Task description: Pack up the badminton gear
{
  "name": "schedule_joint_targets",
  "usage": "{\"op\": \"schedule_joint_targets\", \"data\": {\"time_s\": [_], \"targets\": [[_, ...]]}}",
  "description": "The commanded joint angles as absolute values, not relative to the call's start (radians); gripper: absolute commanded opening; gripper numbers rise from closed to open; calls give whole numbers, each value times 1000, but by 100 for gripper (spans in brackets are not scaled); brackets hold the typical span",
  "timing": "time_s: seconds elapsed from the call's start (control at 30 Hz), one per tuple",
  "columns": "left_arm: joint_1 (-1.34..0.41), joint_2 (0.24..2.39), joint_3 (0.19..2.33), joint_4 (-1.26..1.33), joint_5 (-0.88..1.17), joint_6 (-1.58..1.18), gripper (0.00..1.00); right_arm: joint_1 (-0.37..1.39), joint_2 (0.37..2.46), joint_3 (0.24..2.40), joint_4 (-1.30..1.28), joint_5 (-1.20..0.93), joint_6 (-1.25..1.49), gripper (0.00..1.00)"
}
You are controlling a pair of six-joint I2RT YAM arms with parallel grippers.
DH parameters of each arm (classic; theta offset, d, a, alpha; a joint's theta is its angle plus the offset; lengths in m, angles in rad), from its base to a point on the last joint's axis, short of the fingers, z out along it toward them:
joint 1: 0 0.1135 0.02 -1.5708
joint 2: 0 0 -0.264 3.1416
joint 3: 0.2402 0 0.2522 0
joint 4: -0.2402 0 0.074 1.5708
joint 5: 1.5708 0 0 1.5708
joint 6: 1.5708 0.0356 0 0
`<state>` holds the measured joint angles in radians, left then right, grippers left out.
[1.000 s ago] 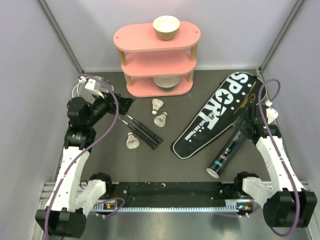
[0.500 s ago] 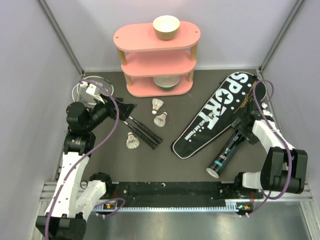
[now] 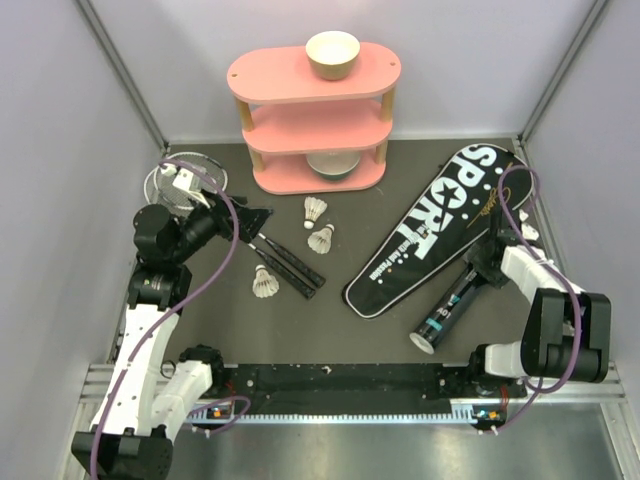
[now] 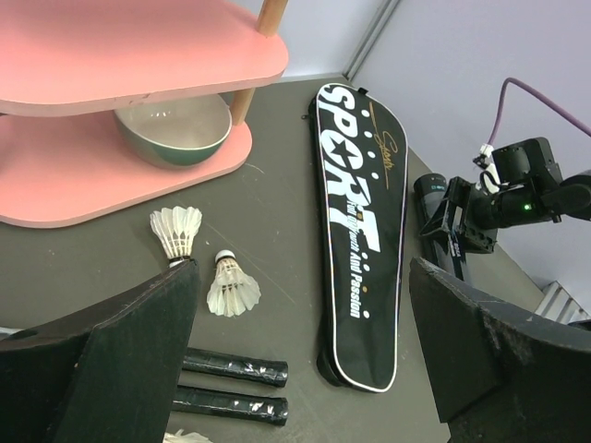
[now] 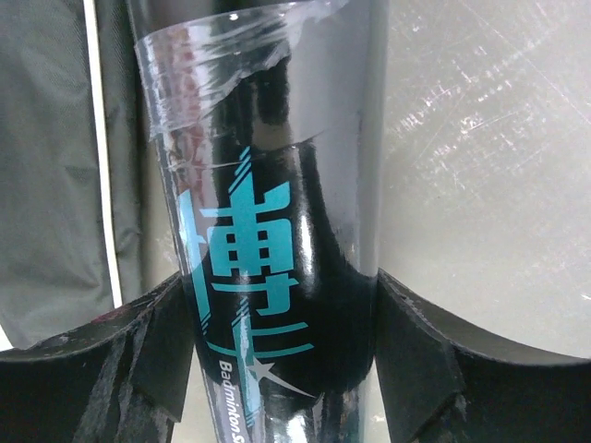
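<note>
The black tube (image 3: 452, 305) lies slanted at the right, next to the long black SPORT bag (image 3: 430, 225). My right gripper (image 3: 478, 272) is shut on the tube's upper part; in the right wrist view both fingers press the sides of the tube (image 5: 268, 185). Two racket handles (image 3: 290, 265) lie left of centre, their silver heads (image 3: 170, 180) at the far left. Three white shuttlecocks (image 3: 316, 209) (image 3: 322, 238) (image 3: 264, 283) sit around the handles. My left gripper (image 3: 250, 215) hangs open above the handles (image 4: 235, 367), holding nothing.
A pink three-tier shelf (image 3: 315, 110) stands at the back, with one cream bowl (image 3: 332, 53) on top and another (image 3: 333, 165) on its lowest tier. Grey walls close in on the left, right and back. The arm bases line the near edge.
My right arm has come down onto the tube and its jaws have closed against it; the tube shifted slightly. The left arm swung a little, then held still.
</note>
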<state>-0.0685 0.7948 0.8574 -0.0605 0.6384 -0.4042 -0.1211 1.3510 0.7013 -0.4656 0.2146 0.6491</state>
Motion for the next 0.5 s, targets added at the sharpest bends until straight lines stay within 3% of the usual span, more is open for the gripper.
{"op": "schedule_joint_targets", "data": {"time_s": [0.0,0.1,0.17,0.33,0.47], "targets": [[-72,801,851,-14,644,-393,98,-133,1290,693,-416,244,637,59],[-72,808,851,-14,649,-394,98,-121,1215,687,-403,265,579,45],[-72,821,853,-14,652,-399,98,-74,1155,704,-399,296,494,30],[-72,856,851,-8,681,-416,97,139,1062,805,-459,509,385,31],[-75,877,848,18,696,-419,96,328,1003,883,-396,435,128,30]]}}
